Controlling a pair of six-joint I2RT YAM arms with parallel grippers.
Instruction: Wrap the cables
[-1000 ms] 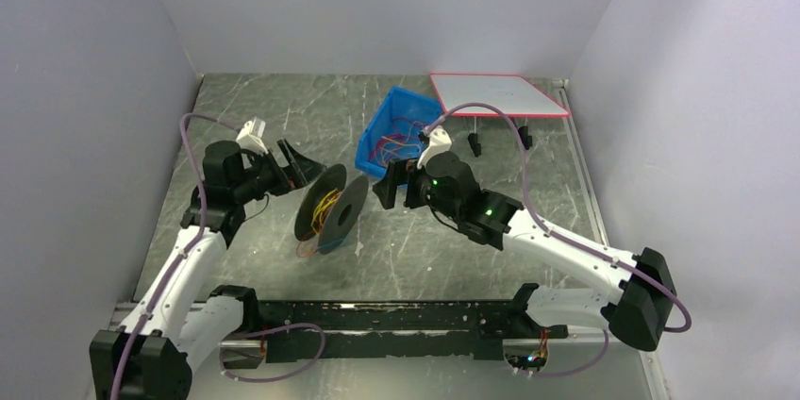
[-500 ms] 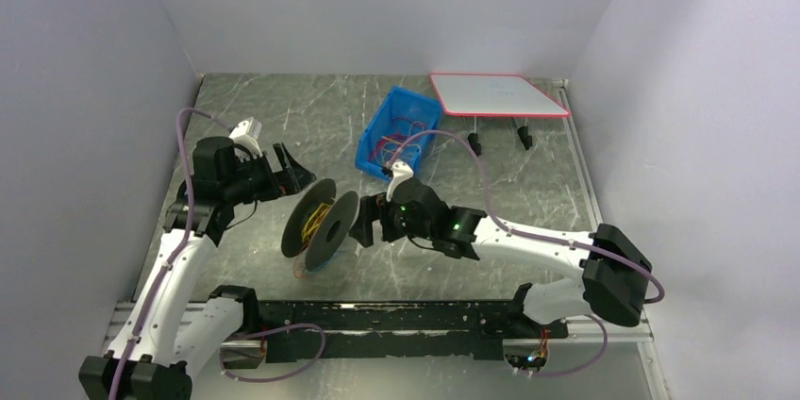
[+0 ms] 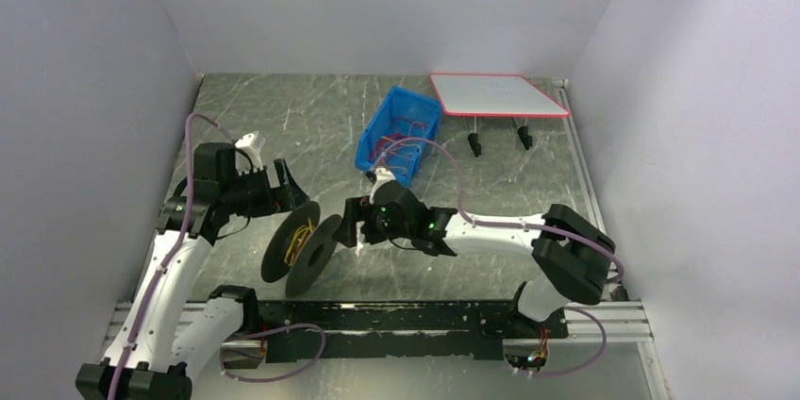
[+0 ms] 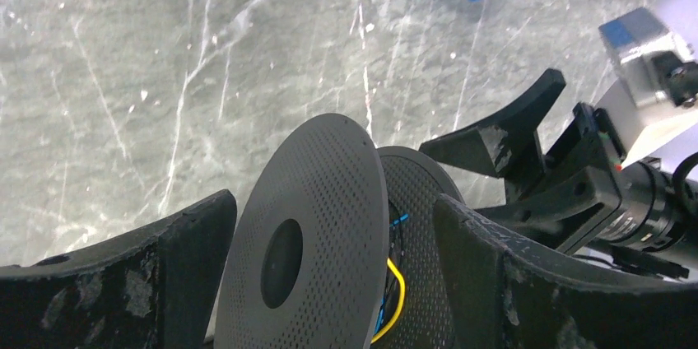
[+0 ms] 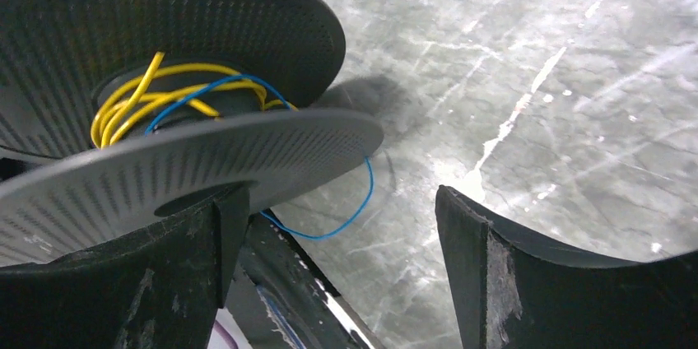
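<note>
A dark grey spool [image 3: 300,249] stands on edge near the table's front left, with yellow and blue cables [image 3: 300,233] wound on its core. In the left wrist view one perforated flange of the spool [image 4: 313,234] sits between my wide-open fingers, and a yellow cable [image 4: 397,300] and a blue one show behind it. My left gripper [image 3: 288,194] is open just behind the spool. My right gripper [image 3: 347,230] is open at the spool's right side. Its view shows the yellow cables [image 5: 156,98] on the core and a loose blue cable loop [image 5: 354,209] hanging from the spool [image 5: 189,151].
A blue bin [image 3: 423,109] holding more red and orange cables [image 3: 394,147] stands behind the right arm. A white board with a red edge [image 3: 498,93] stands on short legs at the back right. A black rail [image 3: 396,317] runs along the near edge.
The spool has moved toward the near left. Both grippers have moved with it, and the right arm has reached further left and nearer.
</note>
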